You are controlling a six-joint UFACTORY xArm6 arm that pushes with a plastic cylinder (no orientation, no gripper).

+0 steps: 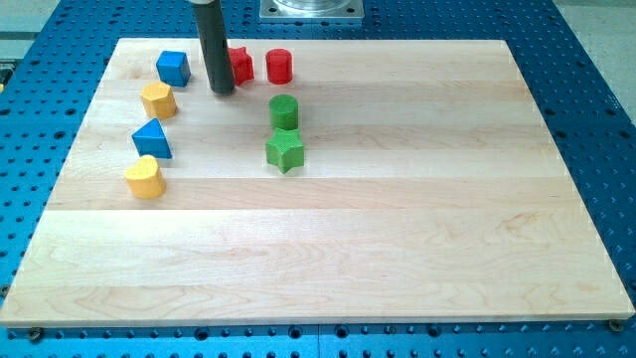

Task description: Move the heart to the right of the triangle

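The yellow heart (pixel 145 177) lies near the board's left edge, just below the blue triangle (pixel 152 139). My tip (pixel 222 92) rests on the board near the view's top, right of the blue cube (pixel 173 68) and the yellow hexagon (pixel 158 100). The rod partly hides a red star-like block (pixel 239 66) behind it. The tip is well above and to the right of the triangle and the heart, touching neither.
A red cylinder (pixel 280 66) stands right of the red block. A green cylinder (pixel 284 111) and a green star (pixel 284 151) sit near the board's middle top. The wooden board (pixel 348 239) lies on a blue perforated table.
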